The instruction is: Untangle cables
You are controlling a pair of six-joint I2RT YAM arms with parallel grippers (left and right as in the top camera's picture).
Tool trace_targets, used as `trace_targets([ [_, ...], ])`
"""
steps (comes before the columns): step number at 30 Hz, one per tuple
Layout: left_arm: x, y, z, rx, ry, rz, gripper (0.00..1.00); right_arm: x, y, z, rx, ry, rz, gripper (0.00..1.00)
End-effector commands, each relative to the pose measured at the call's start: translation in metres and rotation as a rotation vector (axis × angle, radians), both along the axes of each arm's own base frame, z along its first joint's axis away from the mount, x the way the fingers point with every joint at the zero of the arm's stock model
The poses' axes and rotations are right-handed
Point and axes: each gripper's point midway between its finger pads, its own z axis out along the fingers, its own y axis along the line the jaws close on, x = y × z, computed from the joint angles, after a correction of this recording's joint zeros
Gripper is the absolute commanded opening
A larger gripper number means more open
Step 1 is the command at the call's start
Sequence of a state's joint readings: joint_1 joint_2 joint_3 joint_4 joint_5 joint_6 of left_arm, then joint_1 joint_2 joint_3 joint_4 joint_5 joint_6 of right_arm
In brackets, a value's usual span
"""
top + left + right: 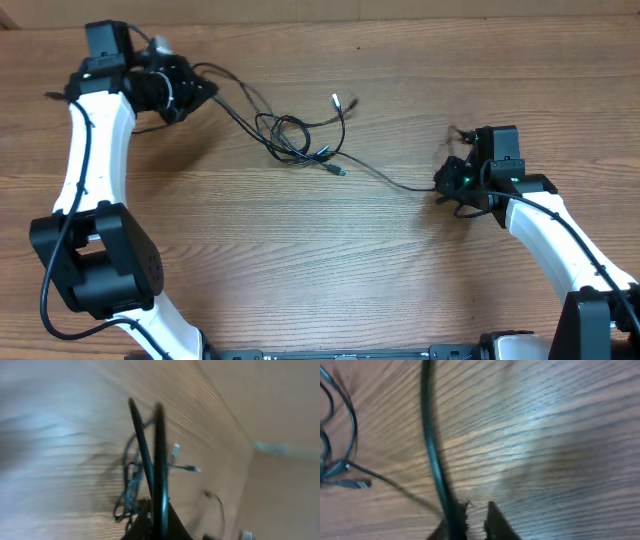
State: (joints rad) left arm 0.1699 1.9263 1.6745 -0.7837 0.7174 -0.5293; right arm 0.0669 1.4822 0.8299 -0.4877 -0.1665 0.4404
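The cables [300,140] are thin black cords lying in a loose tangle at mid-table, with small plugs [337,101] sticking out. My left gripper [190,90] at the far left is shut on two strands that run taut to the tangle. In the left wrist view these strands [159,455] rise from the jaws [156,522], with the tangle [129,492] beyond. My right gripper [448,183] is opening around a single strand [385,178] leading out of the tangle. In the right wrist view that cable [431,445] runs along the left finger of the jaws [475,515], which show a narrow gap.
The wooden table [320,270] carries only the cables. The white left arm [95,150] stretches along the left side. The right arm [550,230] comes in from the lower right. A wall edge [280,450] shows beyond the table in the left wrist view.
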Motion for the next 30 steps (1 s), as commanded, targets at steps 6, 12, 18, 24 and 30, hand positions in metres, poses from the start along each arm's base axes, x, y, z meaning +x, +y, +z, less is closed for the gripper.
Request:
trace_targets([
  [6,-0.034,-0.094,0.066,-0.041,-0.495,-0.594,0.11,0.002,0.025,0.019,0.17,-0.006,0.009,0.8],
  [12,-0.032,-0.071,-0.007,0.397,-0.156,-0.439,0.16,0.004,0.03,0.035,0.196,-0.049,0.026,0.86],
  [18,-0.039,-0.057,-0.03,0.606,0.063,-0.183,0.64,0.003,0.03,0.034,0.195,-0.044,0.026,0.89],
  [24,-0.05,-0.031,-0.038,0.669,0.229,0.107,0.99,0.001,0.029,0.033,0.194,-0.033,0.024,0.95],
  [30,-0.057,-0.056,-0.053,0.551,0.258,0.051,0.86,0.001,0.03,0.033,0.194,-0.034,0.026,1.0],
])
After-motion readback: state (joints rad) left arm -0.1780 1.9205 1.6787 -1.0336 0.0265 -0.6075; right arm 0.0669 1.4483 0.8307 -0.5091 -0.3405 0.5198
